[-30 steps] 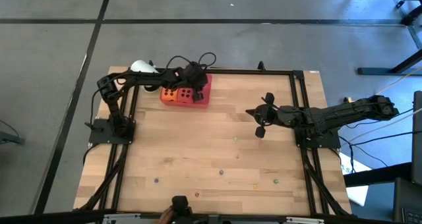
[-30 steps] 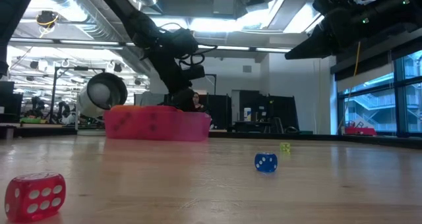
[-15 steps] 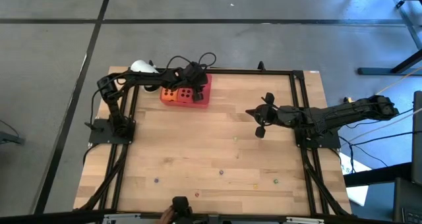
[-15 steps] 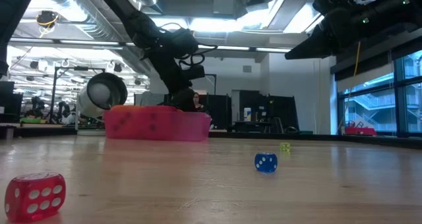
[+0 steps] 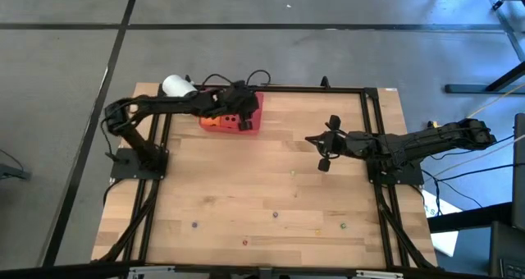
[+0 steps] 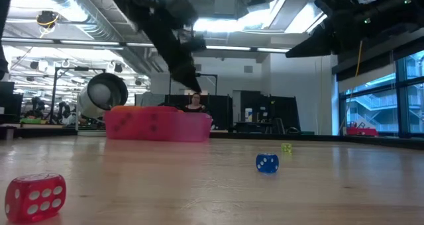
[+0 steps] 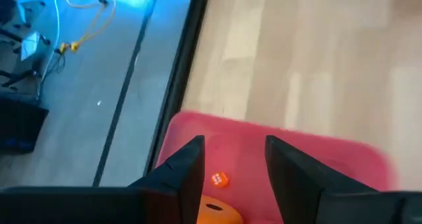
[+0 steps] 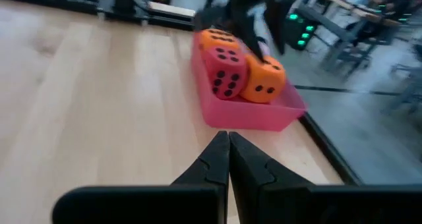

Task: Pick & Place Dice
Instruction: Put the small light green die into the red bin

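Observation:
A red tray [image 5: 253,125] stands at the table's far left. In it, in the right wrist view, an orange die [image 8: 219,37], a red die [image 8: 227,71] and a second orange die [image 8: 265,79] sit close together on the tray floor. In the high view my left arm covers most of them. My left gripper [image 7: 234,145] hangs open above the tray with nothing between its fingers; it is also in the high view [image 5: 240,113]. My right gripper [image 8: 229,148] hovers shut over the table's middle right [image 5: 318,141], pointing toward the tray.
Tiny coloured bead-like dice lie scattered on the near half of the table: a red one [image 6: 36,196], a blue one [image 6: 267,162], a yellow one [image 6: 286,147]. An orange bead [image 7: 219,179] lies on the tray floor. A white round object [image 5: 175,85] sits beyond the far left corner.
My left gripper has risen from inside the tray to well above it and shifted a little toward the near edge. The dice stay in the tray. My right arm has kept still.

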`<state>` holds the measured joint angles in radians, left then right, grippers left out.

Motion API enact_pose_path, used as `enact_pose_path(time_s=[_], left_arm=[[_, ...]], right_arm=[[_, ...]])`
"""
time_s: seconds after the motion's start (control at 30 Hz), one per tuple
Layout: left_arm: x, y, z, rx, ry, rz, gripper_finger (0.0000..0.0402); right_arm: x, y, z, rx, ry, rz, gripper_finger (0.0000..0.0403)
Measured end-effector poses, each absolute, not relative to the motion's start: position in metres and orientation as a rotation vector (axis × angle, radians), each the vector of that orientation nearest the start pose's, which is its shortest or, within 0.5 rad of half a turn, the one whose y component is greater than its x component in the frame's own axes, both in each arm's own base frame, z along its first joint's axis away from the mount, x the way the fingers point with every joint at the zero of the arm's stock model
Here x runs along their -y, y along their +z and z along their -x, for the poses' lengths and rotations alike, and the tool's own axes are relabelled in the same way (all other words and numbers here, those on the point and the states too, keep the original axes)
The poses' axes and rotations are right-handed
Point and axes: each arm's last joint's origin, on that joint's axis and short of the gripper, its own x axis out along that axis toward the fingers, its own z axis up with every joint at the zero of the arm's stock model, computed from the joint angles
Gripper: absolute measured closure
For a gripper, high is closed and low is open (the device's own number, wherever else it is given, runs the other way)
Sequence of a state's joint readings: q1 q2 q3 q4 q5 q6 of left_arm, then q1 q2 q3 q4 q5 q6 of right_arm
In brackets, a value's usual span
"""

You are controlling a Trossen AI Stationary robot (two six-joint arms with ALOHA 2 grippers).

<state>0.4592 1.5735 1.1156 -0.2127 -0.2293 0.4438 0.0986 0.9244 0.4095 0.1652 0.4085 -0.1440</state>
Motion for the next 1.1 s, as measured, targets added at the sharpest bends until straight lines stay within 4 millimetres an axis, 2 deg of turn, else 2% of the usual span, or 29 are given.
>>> enact_pose_path(time_s=[0.23, 0.33, 0.47, 0.57, 0.8, 0.97, 1.1], left_arm=[[-0.111, 0.291, -0.275, -0.802, 0.405, -0.228, 0.0256], [-0.095, 0.304, -0.261, -0.803, 0.372, -0.199, 0.0258], [-0.076, 0.312, -0.253, -0.773, 0.395, -0.239, 0.0258], [-0.062, 0.305, -0.249, -0.724, 0.365, -0.291, 0.0258], [-0.043, 0.263, -0.223, -0.634, 0.329, -0.305, 0.0258], [-0.04, 0.247, -0.206, -0.554, 0.347, -0.3, 0.0258], [-0.041, 0.252, -0.2, -0.498, 0.383, -0.301, 0.0258]], right_arm=[[-0.011, 0.21, -0.196, -0.369, -0.175, 0.157, 0.038], [-0.013, 0.203, -0.201, -0.398, -0.13, 0.095, 0.0354], [-0.014, 0.188, -0.209, -0.466, -0.137, 0.032, 0.0303], [-0.014, 0.176, -0.215, -0.514, -0.169, -0.004, 0.0261], [-0.023, 0.149, -0.227, -0.613, -0.109, -0.092, 0.0182], [-0.042, 0.125, -0.231, -0.693, -0.072, -0.157, 0.0161], [-0.052, 0.108, -0.235, -0.71, -0.099, -0.117, 0.016]])
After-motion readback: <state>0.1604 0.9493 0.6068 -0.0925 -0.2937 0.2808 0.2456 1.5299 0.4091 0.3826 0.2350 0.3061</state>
